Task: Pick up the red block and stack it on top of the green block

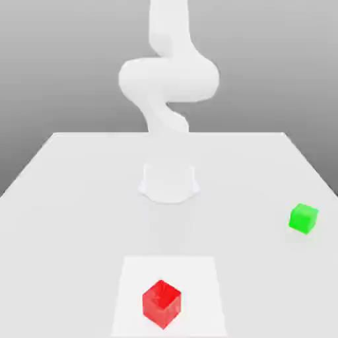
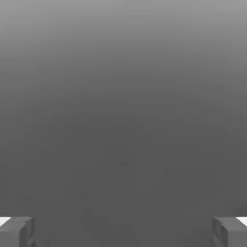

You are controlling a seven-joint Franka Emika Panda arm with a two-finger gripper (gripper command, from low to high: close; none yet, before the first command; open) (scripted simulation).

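Observation:
The red block [image 1: 162,304] is a small glossy cube near the front of the white table, resting on a paler square patch [image 1: 198,270]. The green block [image 1: 304,218] sits on the table toward the exterior view's right, well apart from the red one. The white arm [image 1: 168,79] rises from its base [image 1: 169,181] at the middle of the table and leaves the picture at the top. In the hand view my gripper [image 2: 123,231] is open, its two grey fingertips [image 2: 17,231] far apart with nothing between them, facing plain grey background.
The white table [image 1: 72,198] spreads wide around the base, its far edge behind the arm. A plain grey backdrop lies beyond it.

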